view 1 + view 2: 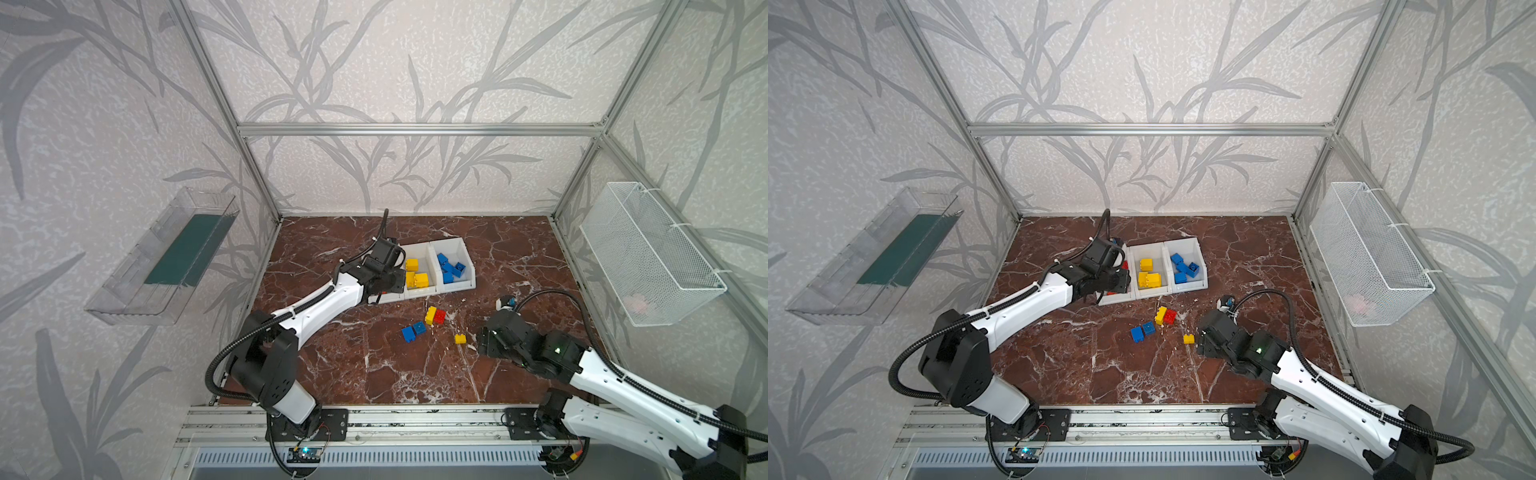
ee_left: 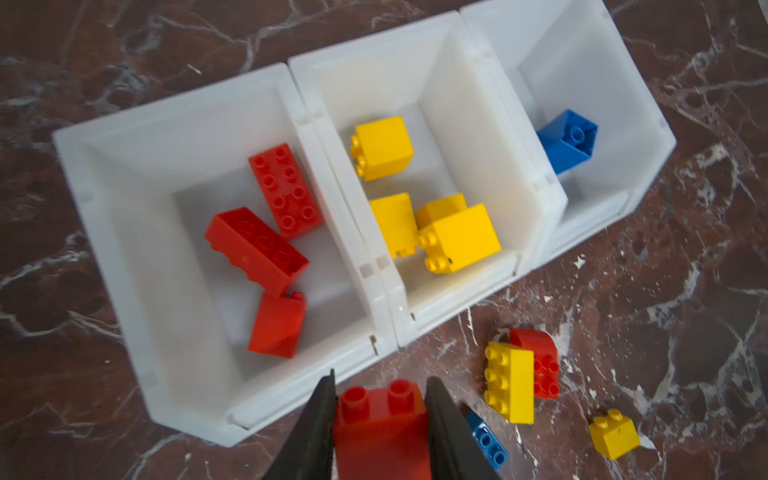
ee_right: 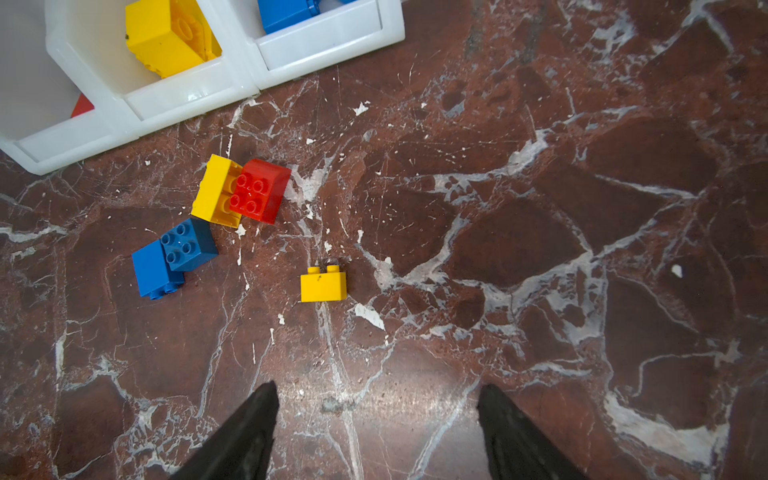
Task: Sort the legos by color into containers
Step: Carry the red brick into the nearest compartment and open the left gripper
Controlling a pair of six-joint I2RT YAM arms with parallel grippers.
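Three joined white containers stand at mid table. The left one holds three red legos, the middle one yellow legos, the right one blue legos. My left gripper is shut on a red lego, just in front of the left container's low front edge. Loose on the marble lie a yellow and a red lego touching, two blue legos, and a small yellow lego. My right gripper hangs open and empty, a short way from that small yellow lego.
A clear tray with green liner hangs on the left wall and a white wire basket on the right wall. Aluminium frame posts stand at the table's corners. The left arm covers most of the left container in both top views.
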